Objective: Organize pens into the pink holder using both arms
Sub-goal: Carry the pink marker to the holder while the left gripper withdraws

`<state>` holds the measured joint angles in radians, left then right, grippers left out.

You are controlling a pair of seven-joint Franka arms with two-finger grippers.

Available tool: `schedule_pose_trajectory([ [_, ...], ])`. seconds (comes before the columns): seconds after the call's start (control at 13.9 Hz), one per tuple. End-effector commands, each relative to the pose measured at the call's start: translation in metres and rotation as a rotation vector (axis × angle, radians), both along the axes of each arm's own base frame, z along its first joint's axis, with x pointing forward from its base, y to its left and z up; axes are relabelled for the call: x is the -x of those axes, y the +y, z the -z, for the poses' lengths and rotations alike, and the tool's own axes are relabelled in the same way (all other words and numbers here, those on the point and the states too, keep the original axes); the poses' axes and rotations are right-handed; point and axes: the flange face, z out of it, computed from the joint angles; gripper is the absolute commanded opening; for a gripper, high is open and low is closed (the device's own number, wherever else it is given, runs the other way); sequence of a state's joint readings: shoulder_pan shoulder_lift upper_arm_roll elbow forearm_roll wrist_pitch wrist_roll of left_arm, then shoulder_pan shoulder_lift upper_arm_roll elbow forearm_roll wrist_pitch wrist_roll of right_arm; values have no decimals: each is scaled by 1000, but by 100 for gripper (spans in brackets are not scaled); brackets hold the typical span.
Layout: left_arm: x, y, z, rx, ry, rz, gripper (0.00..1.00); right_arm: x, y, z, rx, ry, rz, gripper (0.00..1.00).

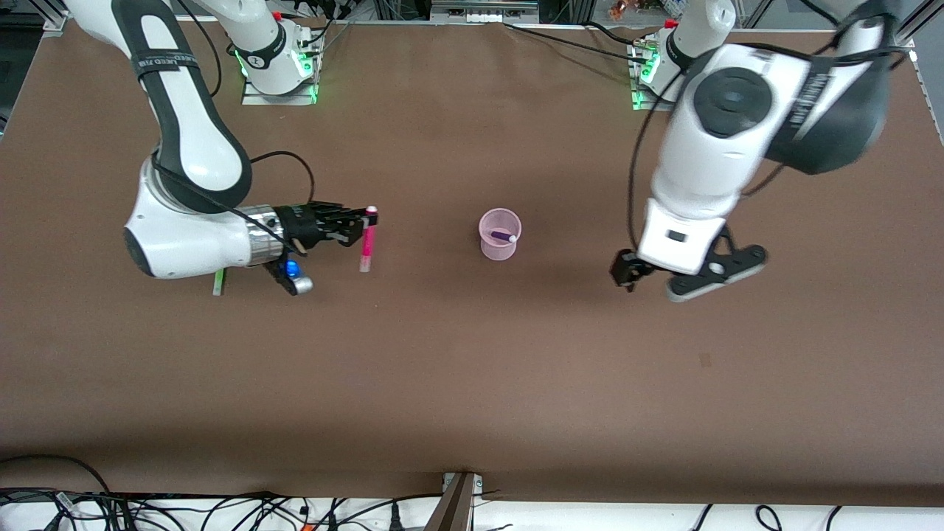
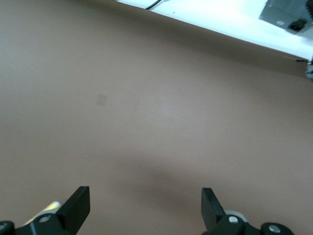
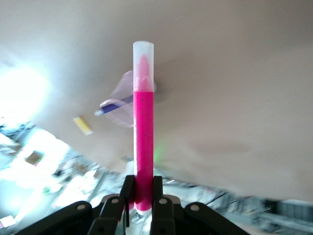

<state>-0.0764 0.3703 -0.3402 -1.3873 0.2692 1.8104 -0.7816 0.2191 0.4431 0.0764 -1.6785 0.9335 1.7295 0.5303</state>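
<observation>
Toward the right arm's end, green pen (image 1: pixel 219 281) on the brown table (image 1: pixel 472 383), half hidden under the arm; right gripper (image 1: pixel 366 225) clamped on the magenta pen (image 1: pixel 366 240) (pale cap clear in the wrist view), lifted above bare tabletop. Mid-table, pink holder (image 1: pixel 500 234) upright, purple pen (image 1: pixel 503 236) leaning inside, open room all round. Left gripper (image 2: pixel 145 205) spread wide, unloaded, over bare table toward its own end.

Magenta pen (image 1: pixel 366 240) clamped in right tool (image 1: pixel 359 223); purple pen (image 1: pixel 504 236) in upright pink holder (image 1: pixel 499 234); green pen (image 1: pixel 219 281) apparently flat.
</observation>
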Motion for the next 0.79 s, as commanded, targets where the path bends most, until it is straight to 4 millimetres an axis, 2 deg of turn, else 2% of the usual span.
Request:
schedule_pose_trajectory([
  [0.0, -8, 64, -14, 50, 46, 97, 100, 7, 58, -4, -93, 48, 88, 12],
  [0.07, -12, 87, -13, 47, 64, 139, 100, 14, 81, 3, -127, 67, 116, 12],
  [0.43, -16, 163, -8, 85, 140, 290, 100, 68, 173, 30, -169, 82, 241, 13],
  [0.58, -16, 188, -7, 84, 156, 313, 100, 86, 192, 40, -142, 53, 260, 13],
  [0.65, -15, 202, -9, 84, 155, 307, 100, 91, 192, 47, -137, 27, 249, 13],
  [0.72, -12, 203, -9, 83, 167, 325, 100, 96, 190, 56, -132, 23, 240, 13],
])
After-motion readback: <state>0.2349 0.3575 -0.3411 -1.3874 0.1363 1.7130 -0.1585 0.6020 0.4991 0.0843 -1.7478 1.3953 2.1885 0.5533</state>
